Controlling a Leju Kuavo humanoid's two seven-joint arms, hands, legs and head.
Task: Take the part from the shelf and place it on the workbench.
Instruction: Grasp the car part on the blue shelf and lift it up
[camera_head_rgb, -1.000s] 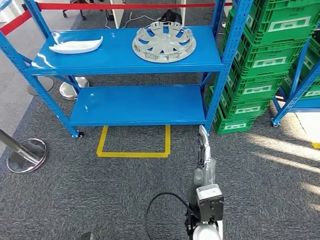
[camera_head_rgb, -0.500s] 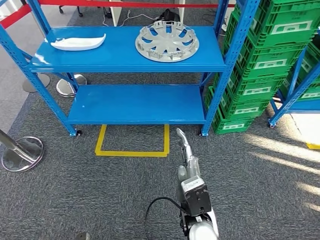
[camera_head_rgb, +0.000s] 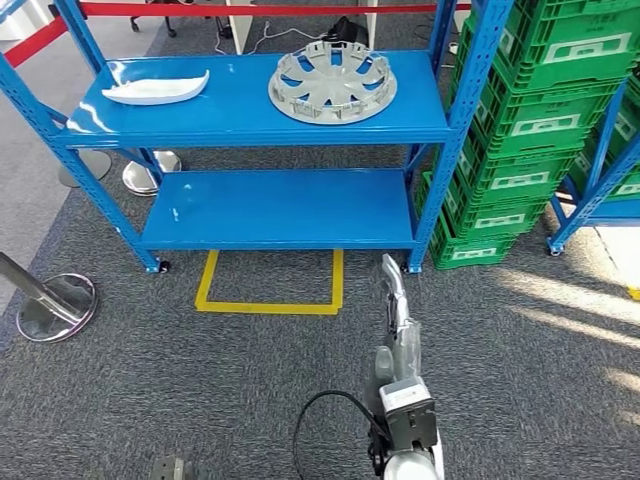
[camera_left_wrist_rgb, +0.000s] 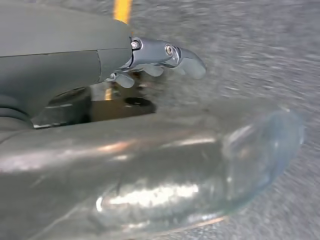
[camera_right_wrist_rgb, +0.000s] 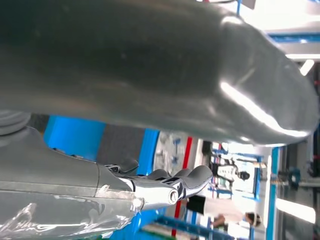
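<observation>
Two parts lie on the top board of the blue shelf (camera_head_rgb: 249, 125): a long white curved trim piece (camera_head_rgb: 155, 88) at its left end and a round silver wheel cover (camera_head_rgb: 332, 82) right of the middle. My right hand (camera_head_rgb: 395, 300) reaches forward low over the carpet, short of the shelf's right front leg. Its fingers (camera_right_wrist_rgb: 177, 185) are stretched out and hold nothing. My left hand (camera_left_wrist_rgb: 94, 55) hangs over the grey carpet, with its fingers (camera_left_wrist_rgb: 166, 52) apart from the thumb and nothing in them.
The lower shelf board (camera_head_rgb: 279, 208) is bare. A yellow rectangle (camera_head_rgb: 268, 305) is taped on the carpet in front of the shelf. Stacked green crates (camera_head_rgb: 528, 130) stand close on the right. Metal stanchion bases (camera_head_rgb: 56, 305) stand on the left, and a red barrier belt (camera_head_rgb: 264, 10) runs behind.
The whole view has swayed, so the camera moved. My right arm swung left, then back to the right. Both parts lie on the shelf as before.
</observation>
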